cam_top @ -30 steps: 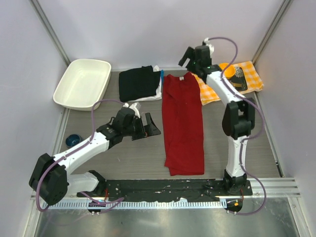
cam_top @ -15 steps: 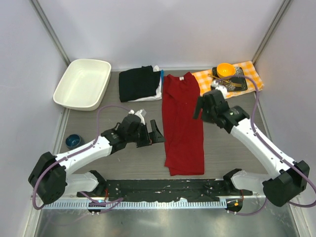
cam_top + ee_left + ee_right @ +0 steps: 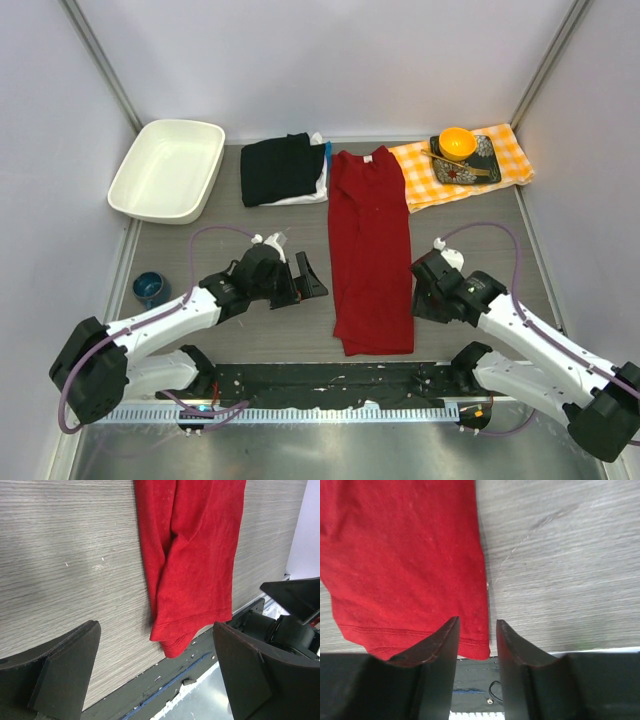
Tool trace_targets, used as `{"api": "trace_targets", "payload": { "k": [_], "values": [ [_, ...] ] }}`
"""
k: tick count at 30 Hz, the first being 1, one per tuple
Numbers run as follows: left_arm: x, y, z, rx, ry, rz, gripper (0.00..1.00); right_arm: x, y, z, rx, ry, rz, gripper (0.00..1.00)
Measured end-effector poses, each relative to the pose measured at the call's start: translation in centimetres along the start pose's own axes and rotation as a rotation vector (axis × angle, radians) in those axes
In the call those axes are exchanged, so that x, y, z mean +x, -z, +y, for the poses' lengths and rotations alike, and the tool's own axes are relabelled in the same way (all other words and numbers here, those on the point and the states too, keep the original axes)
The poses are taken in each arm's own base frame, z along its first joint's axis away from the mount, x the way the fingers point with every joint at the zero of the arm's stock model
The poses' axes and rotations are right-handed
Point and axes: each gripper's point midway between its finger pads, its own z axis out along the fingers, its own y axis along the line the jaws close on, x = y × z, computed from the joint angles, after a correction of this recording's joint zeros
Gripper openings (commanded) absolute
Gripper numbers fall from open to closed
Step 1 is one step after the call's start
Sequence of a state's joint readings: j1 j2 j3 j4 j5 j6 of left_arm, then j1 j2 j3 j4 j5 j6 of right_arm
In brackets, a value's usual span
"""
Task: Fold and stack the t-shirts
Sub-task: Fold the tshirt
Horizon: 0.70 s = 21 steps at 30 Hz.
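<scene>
Since the top camera takes in the whole table [image 3: 250, 320], where does the red t-shirt [image 3: 371, 250] lie? — Mo

Mid-table, flat, a long narrow strip. Collar at the far end, hem at the near end by the black base plate [image 3: 330, 378]. Left wrist view: doubled layers at the hem corner. — Ti

Other shirts? — Mo

Black t-shirt [image 3: 280, 168], folded, at the far edge just left of the red collar. It sits on a white t-shirt [image 3: 300, 199], which shows only as a thin margin on the right and near sides. — Ti

Left gripper [image 3: 308, 278]? — Mo

Low over bare table, left of the red strip, near it but apart. Fingers spread wide, nothing between them. Its own camera looks across at the hem end. — Ti

Right gripper [image 3: 418, 290]? — Mo

Right of the strip, just beside its edge, down toward the hem. Fingers [image 3: 440, 645] drawn close with a narrow gap, nothing pinched. In the wrist view that gap sits over the shirt's right edge. Contact with the cloth: cannot tell. — Ti

Surroundings? — Mo

White tub [image 3: 165, 170] far left. Small blue bowl [image 3: 150, 288] at the left side. Far right, an orange-and-white checked cloth [image 3: 510, 150] carries a black tray [image 3: 480, 170] with an orange bowl [image 3: 457, 142]. — Ti
</scene>
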<state>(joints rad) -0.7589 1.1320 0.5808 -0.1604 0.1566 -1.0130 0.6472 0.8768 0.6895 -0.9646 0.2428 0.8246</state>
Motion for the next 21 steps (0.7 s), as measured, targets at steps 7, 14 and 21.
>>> {"api": "trace_targets", "payload": {
  "k": [7, 14, 21],
  "values": [
    [-0.1, -0.2, 0.0, 0.002, -0.001, -0.001, 1.00, 3.4, -1.8, 0.9, 0.008, 0.030, 0.097, 0.39],
    [0.3, -0.7, 0.6, -0.021, 0.000, 0.015, 1.00, 4.3, -3.0, 2.5, 0.009, 0.058, 0.120, 0.39],
    [0.3, -0.9, 0.7, -0.026, -0.003, 0.019, 1.00, 4.4, -3.6, 3.0, -0.007, 0.047, 0.109, 0.39]
  ]
}}
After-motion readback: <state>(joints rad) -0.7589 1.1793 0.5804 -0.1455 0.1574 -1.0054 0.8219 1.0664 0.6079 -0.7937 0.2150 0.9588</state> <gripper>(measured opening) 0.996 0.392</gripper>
